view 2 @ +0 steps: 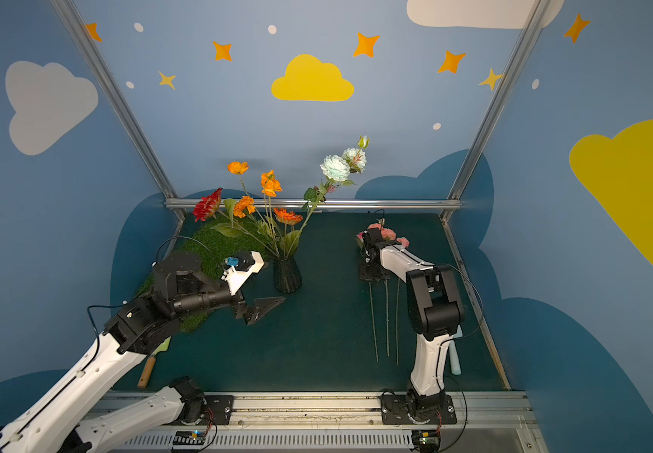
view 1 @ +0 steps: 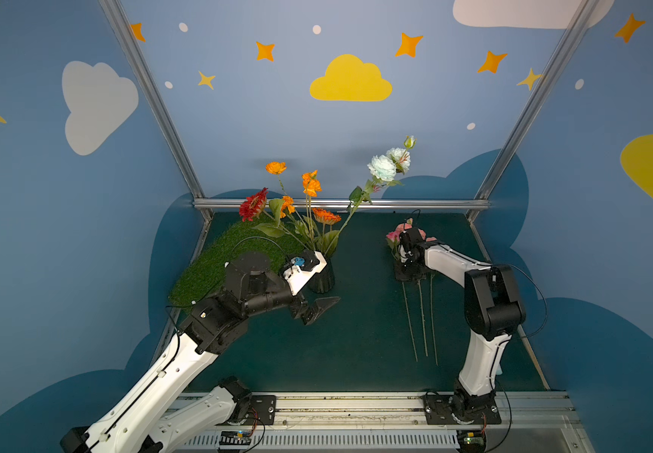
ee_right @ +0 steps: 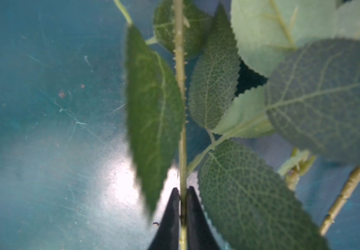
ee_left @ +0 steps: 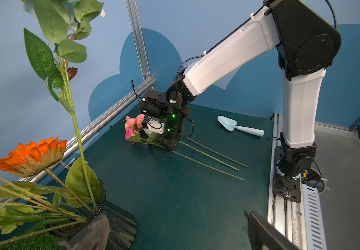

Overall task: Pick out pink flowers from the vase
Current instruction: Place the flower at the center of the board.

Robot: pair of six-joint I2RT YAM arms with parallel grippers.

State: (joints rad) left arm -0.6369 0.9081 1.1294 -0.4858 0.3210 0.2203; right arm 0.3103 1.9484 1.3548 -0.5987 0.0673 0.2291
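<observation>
Under blue walls painted with clouds and stars, the dark green desk [view 1: 360, 345] carried a small ribbed smoky glass vase [view 2: 287, 275]. The left hand [view 1: 319, 310] stood spread wide just beside it, holding nothing. The right hand [ee_right: 182, 191] pinched a thorny stem (jaws nearly together) of the artificial long-stemmed pink flowers [view 1: 394, 236]. These lay flat on the desk's right side, outside the vase, blooms toward the back wall, stems running toward the front rail.
</observation>
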